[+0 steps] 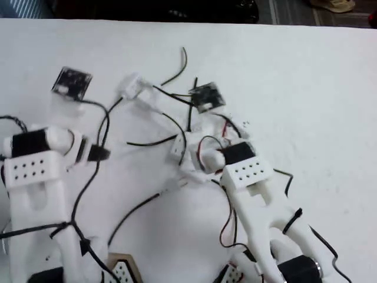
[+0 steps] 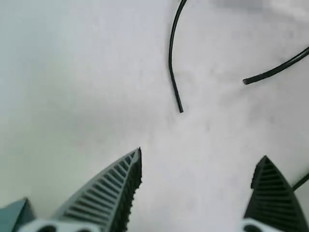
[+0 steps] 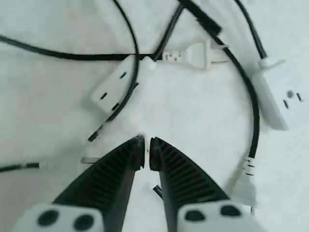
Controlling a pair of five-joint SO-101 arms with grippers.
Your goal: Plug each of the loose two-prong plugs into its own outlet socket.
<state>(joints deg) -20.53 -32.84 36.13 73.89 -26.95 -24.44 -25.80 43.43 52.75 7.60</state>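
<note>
the left arm point(image 1: 36, 188) and right arm point(image 1: 263, 203) are white plastic with black motor blocks, hole-dotted wrist plates, thin black cables tied along them, and dark ribbed pointed fingers point(image 3: 108, 181).

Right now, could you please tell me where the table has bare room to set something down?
The widest bare patch is the white tabletop right of the black square board and the right arm. The strip along the far edge is free too. The middle, between the arms, is crowded with black cables and white plugs.
</note>
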